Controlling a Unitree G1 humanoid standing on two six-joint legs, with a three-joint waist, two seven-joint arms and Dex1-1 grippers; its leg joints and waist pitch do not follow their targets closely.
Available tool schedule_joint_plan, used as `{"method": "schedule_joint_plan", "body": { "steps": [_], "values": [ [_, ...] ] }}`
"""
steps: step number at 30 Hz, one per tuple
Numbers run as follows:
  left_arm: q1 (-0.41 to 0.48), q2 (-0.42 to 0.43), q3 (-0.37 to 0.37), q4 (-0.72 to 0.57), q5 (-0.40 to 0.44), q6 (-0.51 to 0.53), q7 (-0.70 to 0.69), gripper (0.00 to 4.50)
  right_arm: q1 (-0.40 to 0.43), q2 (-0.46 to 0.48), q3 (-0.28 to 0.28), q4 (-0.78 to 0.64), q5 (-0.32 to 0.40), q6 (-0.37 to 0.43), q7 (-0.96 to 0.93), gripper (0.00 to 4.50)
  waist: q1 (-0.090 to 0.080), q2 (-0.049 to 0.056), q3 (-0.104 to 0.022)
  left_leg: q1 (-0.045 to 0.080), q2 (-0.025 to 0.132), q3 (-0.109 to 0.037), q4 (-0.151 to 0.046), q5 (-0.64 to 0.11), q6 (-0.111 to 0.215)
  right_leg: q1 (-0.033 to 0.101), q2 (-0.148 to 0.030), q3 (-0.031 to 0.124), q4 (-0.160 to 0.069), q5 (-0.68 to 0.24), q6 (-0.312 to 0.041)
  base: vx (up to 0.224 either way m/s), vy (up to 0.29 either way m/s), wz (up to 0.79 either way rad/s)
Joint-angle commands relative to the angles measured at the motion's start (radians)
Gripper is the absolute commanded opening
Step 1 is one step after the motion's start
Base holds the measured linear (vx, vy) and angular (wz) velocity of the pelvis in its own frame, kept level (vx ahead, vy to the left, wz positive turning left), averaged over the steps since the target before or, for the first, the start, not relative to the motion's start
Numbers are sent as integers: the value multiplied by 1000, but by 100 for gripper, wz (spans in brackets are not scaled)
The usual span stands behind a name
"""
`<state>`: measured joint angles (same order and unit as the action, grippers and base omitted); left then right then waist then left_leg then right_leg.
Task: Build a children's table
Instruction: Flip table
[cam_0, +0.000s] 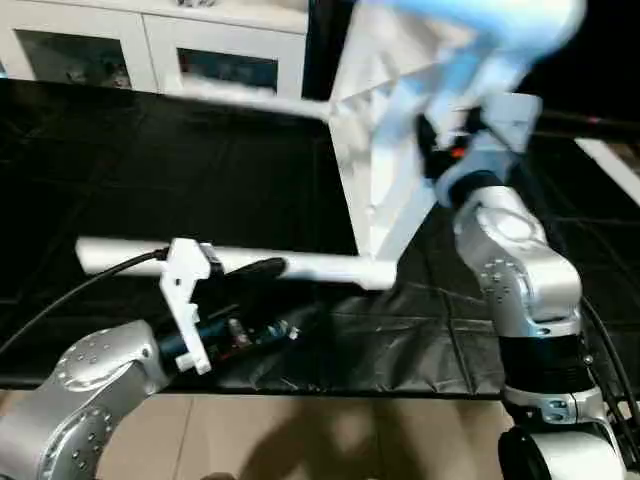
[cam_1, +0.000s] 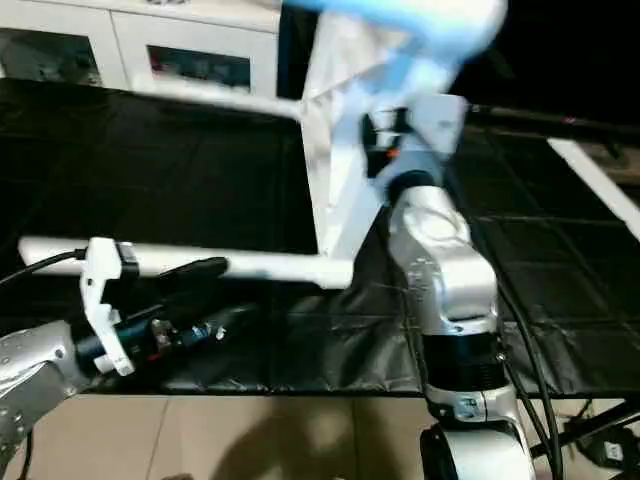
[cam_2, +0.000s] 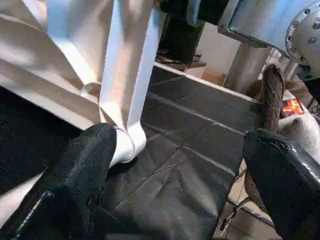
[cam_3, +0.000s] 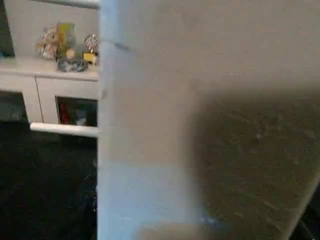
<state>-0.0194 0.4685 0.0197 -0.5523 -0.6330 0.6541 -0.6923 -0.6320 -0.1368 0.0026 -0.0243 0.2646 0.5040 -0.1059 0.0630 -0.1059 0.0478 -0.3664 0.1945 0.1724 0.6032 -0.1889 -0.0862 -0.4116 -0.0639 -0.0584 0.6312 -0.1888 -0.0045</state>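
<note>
Standing tilted on edge on the black worktop (cam_0: 120, 180): table top (cam_0: 385, 150), legs fitted. Left gripper (cam_2: 175, 165) gaping wide, empty, one finger (cam_2: 80, 175) touching a leg (cam_0: 300, 266). Right gripper's (cam_0: 432, 140) grip: cannot tell.

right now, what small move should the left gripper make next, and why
Probably close the left gripper on the leg. Its fingers stand wide open, one beside the leg's socket end, nothing held. The right gripper seems to hold the tabletop tilted on edge, though its fingers are hidden. Gripping the leg would let the left arm steady or seat it.
</note>
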Motion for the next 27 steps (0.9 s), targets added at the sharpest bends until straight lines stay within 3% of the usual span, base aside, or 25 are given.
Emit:
{"method": "schedule_joint_plan", "body": {
  "steps": [1,5,6,10,12,13,14,15,20,27],
  "values": [
    [-27,2,-30,-14,9,-2,2,450,-4,-10,-4,-2,-38,38,-25,196,-5,15,-53,17,22,2,-72,-175,-83,39,-44,52,-69,-218,-31,0,0,0],
    [-42,-3,-49,-6,24,-15,4,450,-9,10,12,23,-47,72,-35,196,-8,12,-53,12,21,-1,-73,-174,-94,43,-42,56,-67,-215,-27,0,0,0],
    [-44,-4,-52,-6,26,-16,4,450,-10,16,9,26,-46,80,-38,251,-9,12,-54,12,21,-2,-73,-173,-96,43,-42,56,-67,-215,-26,0,0,0],
    [-61,7,-58,6,54,-40,3,450,-16,42,-4,60,-43,76,-44,283,-14,11,-55,12,20,-3,-73,-196,-103,42,-40,56,-70,-231,-23,0,0,0],
    [-82,18,-41,25,71,-58,13,450,-10,55,-12,82,-45,54,-40,306,-16,27,-56,17,18,-5,-72,-221,-108,38,-38,56,-72,-235,-24,0,0,0],
    [-90,25,-32,32,82,-68,16,450,-7,60,-16,92,-45,44,-39,310,-16,24,-57,14,17,-6,-73,-226,-108,41,-38,56,-71,-233,-28,0,0,0],
    [-97,35,-28,33,93,-79,13,450,-3,63,-16,104,-44,36,-35,317,-15,37,-57,14,17,-8,-73,-224,-112,43,-39,56,-70,-220,-33,0,0,0],
    [-104,43,-26,33,103,-88,9,450,1,66,-17,116,-45,32,-31,327,-17,32,-57,14,18,-8,-73,-220,-110,43,-38,56,-70,-210,-34,0,0,0],
    [-180,72,12,67,200,-192,36,450,50,73,5,171,-53,-38,16,351,-10,45,-59,14,18,-9,-72,-206,-106,48,-39,55,-65,-144,-63,0,0,0],
    [-260,100,95,63,178,-201,62,450,107,88,57,241,-86,-151,84,351,-4,48,-59,11,17,-9,-71,-189,-99,53,-44,55,-57,-122,-100,0,0,0]
  ]
}}
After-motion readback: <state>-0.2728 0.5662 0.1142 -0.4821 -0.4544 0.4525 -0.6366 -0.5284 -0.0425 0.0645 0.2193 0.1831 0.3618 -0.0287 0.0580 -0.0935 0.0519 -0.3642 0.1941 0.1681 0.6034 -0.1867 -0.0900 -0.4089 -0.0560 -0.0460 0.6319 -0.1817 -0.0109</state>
